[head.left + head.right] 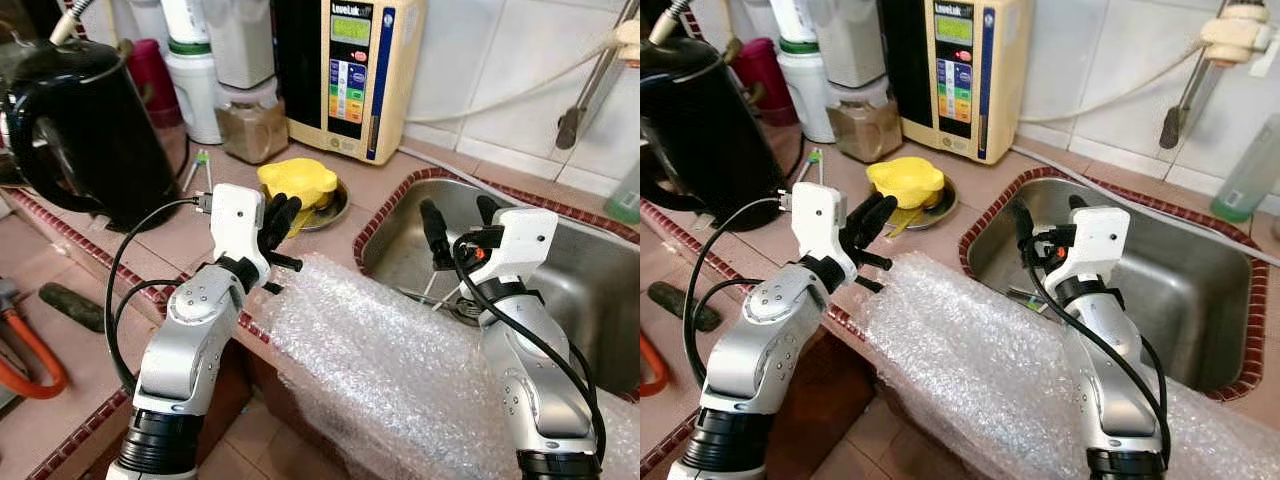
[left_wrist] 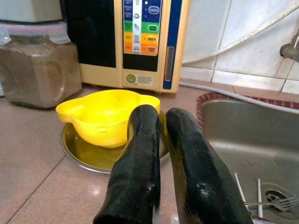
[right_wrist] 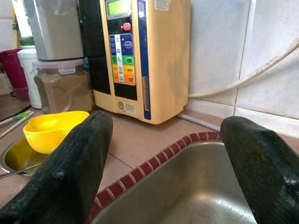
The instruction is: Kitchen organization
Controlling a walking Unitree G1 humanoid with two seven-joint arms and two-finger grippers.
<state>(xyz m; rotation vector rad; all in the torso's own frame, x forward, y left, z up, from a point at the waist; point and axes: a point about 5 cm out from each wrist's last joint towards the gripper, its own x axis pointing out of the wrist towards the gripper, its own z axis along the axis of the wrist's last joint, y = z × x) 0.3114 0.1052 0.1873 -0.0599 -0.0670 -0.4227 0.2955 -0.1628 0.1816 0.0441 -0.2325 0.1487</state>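
While I held both arms over the counter edge, the left gripper (image 1: 283, 215) hovered with its fingers pressed together, just short of the yellow bowl (image 1: 297, 184). That bowl sat in a shallow steel dish (image 2: 88, 156) on the counter, in front of the cream water purifier (image 1: 350, 70). The right gripper (image 1: 462, 222) hung over the sink (image 1: 1200, 290), fingers spread wide, holding nothing. Bubble wrap (image 1: 380, 350) draped the counter's front edge.

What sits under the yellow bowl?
The yellow bowl rests in a shallow steel plate on the counter. The bowl hides the plate's middle, so anything lying there cannot be seen.
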